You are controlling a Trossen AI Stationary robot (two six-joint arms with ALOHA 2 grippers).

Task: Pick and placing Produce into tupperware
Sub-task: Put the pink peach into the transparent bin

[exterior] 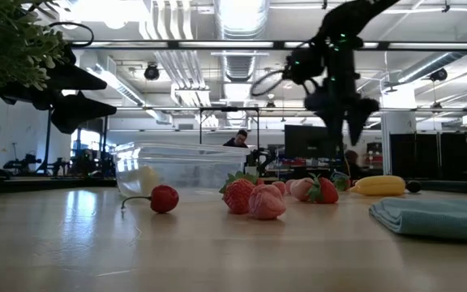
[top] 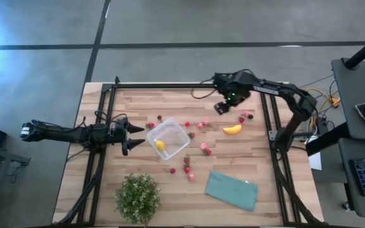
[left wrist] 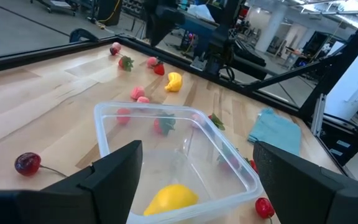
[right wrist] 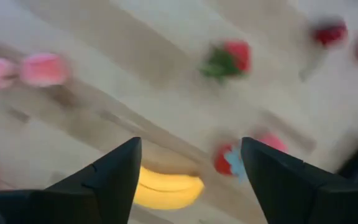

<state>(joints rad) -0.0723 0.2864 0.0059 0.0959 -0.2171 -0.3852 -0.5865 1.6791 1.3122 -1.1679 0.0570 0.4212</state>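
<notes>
Holding only the yellow fruit (top: 160,145), my tupperware (top: 177,147) waits; banana (top: 232,129) and berries (top: 205,148) lie on the desk (top: 277,209), both jaws open.

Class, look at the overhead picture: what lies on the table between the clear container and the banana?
In the high view, a few small red and pink berries lie scattered on bare wood between the container and the banana.

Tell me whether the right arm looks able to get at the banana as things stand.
Probably yes. The right claw hangs open above the table, just beside the banana, which lies in the open with nothing over it; only a few small red fruits sit nearby.
</notes>
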